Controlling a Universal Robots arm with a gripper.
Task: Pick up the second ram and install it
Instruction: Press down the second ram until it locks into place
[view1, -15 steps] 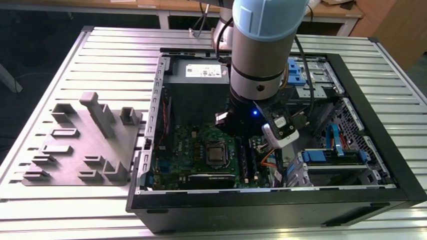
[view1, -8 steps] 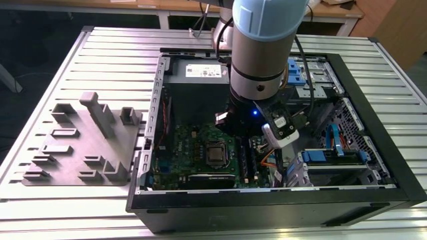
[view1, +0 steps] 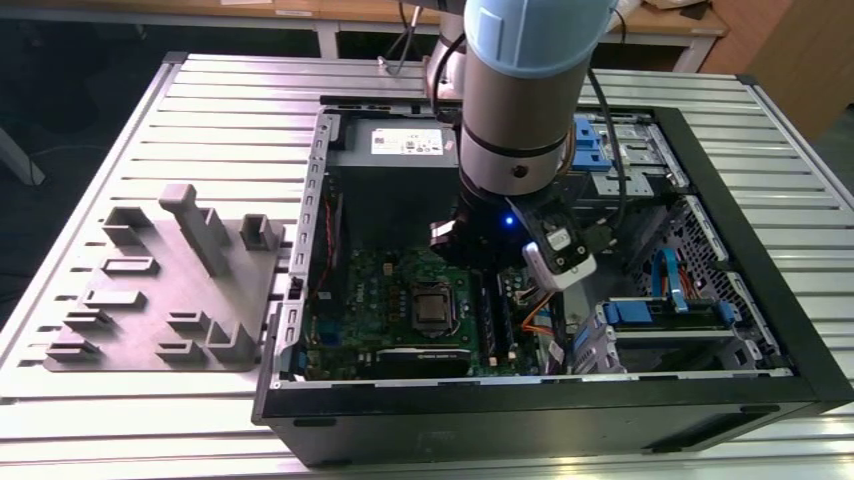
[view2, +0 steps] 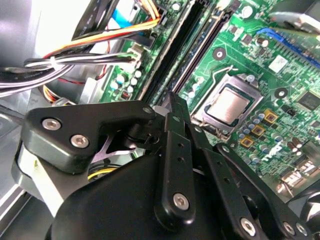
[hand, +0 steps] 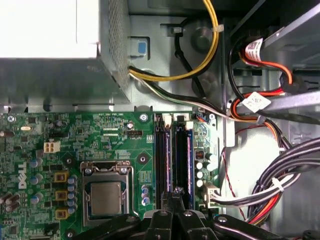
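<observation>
My gripper (hand: 175, 193) is down inside the open computer case (view1: 300, 300), its black fingers shut tip to tip with nothing showing between them. The tips hang just above the two long dark memory slots (hand: 173, 150) on the green motherboard (hand: 75, 135). The second wrist view shows the gripper (view2: 173, 102) at the end of those slots (view2: 192, 47). The second ram is not told apart from the slots; I cannot tell whether a stick stands in either one. In the exterior view the arm (view1: 514, 120) covers the gripper.
The processor socket (hand: 106, 196) lies beside the slots. Bundles of coloured cables (hand: 270, 117) run on the slots' other side. The power supply (view1: 400, 145) fills the case's far end, and drive cages (view1: 667, 300) stand at the exterior view's right. A grey fixture block (view1: 160, 290) sits outside the case at its left.
</observation>
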